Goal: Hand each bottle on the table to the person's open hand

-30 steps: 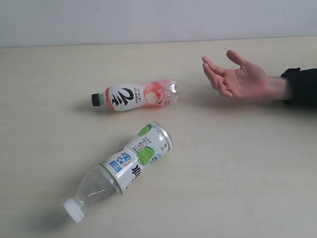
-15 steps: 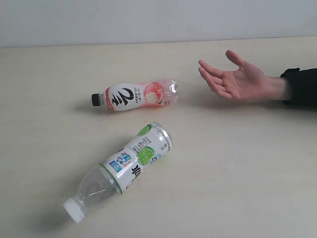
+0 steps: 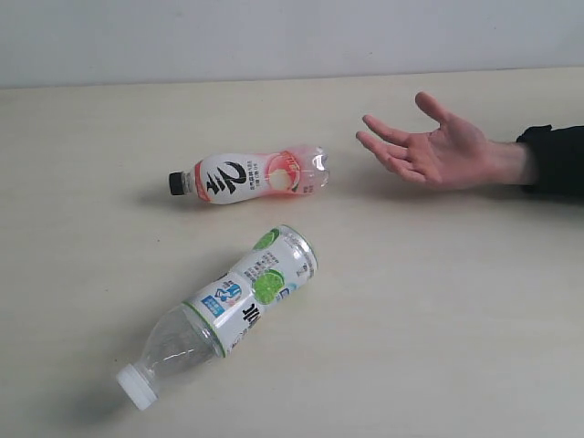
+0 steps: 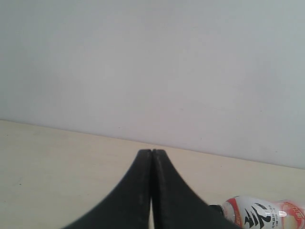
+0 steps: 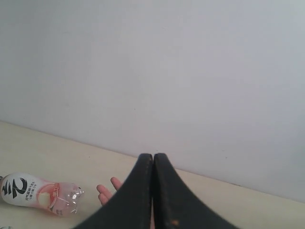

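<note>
Two bottles lie on their sides on the beige table. The pink-white bottle with a black cap lies mid-table, cap to the left. The green-lime bottle with a white cap lies nearer the front, cap toward the front left. The person's open hand hovers palm up at the right, fingers spread toward the pink bottle. Neither gripper shows in the exterior view. My left gripper is shut and empty, with the pink-white bottle beside it. My right gripper is shut and empty; the pink-white bottle and the hand's fingertips show past it. The blue-white and green-orange bottles are out of view.
A pale grey wall runs along the table's far edge. A black sleeve covers the person's wrist at the right edge.
The person's hand has opened further, its fingers stretching left toward the pink-white bottle. Both bottles lie where they were.
</note>
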`<action>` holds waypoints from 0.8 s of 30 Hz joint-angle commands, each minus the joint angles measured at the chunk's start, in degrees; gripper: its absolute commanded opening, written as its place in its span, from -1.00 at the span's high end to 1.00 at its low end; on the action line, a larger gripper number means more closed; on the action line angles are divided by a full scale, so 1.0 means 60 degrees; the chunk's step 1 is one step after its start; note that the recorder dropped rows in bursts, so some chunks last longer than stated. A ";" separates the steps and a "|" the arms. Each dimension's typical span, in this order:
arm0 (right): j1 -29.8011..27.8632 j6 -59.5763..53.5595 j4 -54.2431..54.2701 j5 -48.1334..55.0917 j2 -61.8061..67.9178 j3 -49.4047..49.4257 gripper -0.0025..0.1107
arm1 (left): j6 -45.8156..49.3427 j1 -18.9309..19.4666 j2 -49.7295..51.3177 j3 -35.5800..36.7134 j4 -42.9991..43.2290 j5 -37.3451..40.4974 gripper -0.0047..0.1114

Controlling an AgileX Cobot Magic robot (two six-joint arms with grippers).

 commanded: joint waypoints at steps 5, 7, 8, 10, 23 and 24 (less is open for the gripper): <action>-0.0017 -0.0011 -0.0048 0.0022 -0.1254 -0.0013 0.96 | -0.0058 0.0021 -0.0051 0.0026 -0.0004 -0.0057 0.90; -0.0017 -0.0011 -0.0048 0.0022 -0.1473 -0.0013 0.96 | -0.0058 0.0021 -0.0051 0.0026 -0.0004 -0.0057 0.90; -0.0017 -0.0011 -0.0048 0.0038 -0.1562 -0.0013 0.96 | -0.0058 0.0021 -0.0051 0.0026 -0.0004 -0.0057 0.90; -0.0017 -0.0011 -0.0048 0.0081 -0.1705 -0.0013 0.96 | -0.0058 0.0021 -0.0051 0.0026 -0.0004 -0.0057 0.90; 0.0348 -0.0030 -0.0177 0.1024 -0.1712 -0.0013 0.96 | -0.0058 0.0021 -0.0051 0.0026 -0.0004 -0.0057 0.90; 0.0407 -0.0030 -0.0197 0.1042 -0.1712 -0.0013 0.96 | -0.0058 0.0021 -0.0051 0.0026 -0.0004 -0.0057 0.90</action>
